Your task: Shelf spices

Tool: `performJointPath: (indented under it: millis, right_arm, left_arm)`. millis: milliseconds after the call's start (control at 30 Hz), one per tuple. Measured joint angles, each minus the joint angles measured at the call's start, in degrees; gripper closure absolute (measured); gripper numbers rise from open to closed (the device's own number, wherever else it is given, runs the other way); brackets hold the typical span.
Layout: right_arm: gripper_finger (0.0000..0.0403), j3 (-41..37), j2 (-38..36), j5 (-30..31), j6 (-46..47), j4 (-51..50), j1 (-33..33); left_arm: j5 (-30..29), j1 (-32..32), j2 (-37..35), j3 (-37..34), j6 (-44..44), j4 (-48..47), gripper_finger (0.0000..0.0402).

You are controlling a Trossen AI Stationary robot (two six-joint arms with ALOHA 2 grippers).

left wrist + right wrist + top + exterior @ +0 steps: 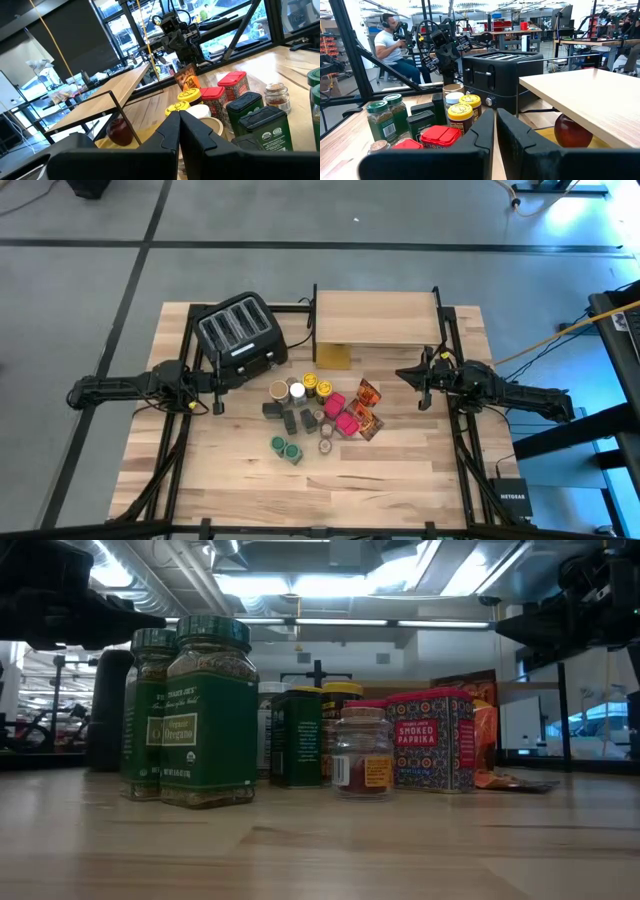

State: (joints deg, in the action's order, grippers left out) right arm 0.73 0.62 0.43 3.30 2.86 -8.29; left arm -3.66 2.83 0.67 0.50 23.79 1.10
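spices [315,415] lie clustered on the wooden table [400,480] in the high view, in front of the shelf [375,318] and to the right of the black toaster [240,330]: two green-lidded jars [286,447] nearest the front edge, dark tins [290,418] and yellow-lidded jars [317,386] in the middle, red tins [340,415] and orange foil packets [367,408] on the right. none stands on the plank top. my left gripper [217,385] hangs beside the toaster, left of the cluster, holding nothing; my right gripper [424,385] hangs in front of the shelf's right end, right of the packets, also holding nothing.

low view: two green oregano jars [195,710] stand nearest the camera on the left; behind them a dark tin [297,736], a small clear jar [362,753] and a red smoked paprika tin [432,740], with a foil packet [484,745] at the far right. parts of my arms show dark in the upper corners.

left wrist view: my left fingers [197,131] are pressed together, nothing between them. beyond them are the yellow lids [183,100], red tins [225,92] and dark tins [255,117]; the plank sits alongside, with a dark red round object [119,131] under it.

right wrist view: my right fingers [520,137] stand almost together, a thin slit between, gripping nothing. beyond them are the yellow-lidded jars [465,111], a red tin [440,136], green jars [387,117] and the toaster [502,75]. a seated person [395,47] shows in the room behind.
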Motion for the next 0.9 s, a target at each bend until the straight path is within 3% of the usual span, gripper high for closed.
performJointPath:
  millis: [300,767,900]
  right_arm:
    - [0.0377,0.01,0.00,-0.02,0.07,0.04,0.02]
    - [0.0377,-0.01,-0.02,-0.02,10.00,0.84,0.01]
    - [0.0377,0.01,-0.02,-0.02,11.56,1.57,0.02]
  left_arm:
    - [0.00,0.00,0.00,0.00,0.01,-0.02,0.0400]
    - [0.00,0.01,0.00,0.01,-0.49,0.01,0.0400]
    - [0.29,-0.11,0.00,0.00,-7.55,2.10,0.0400]
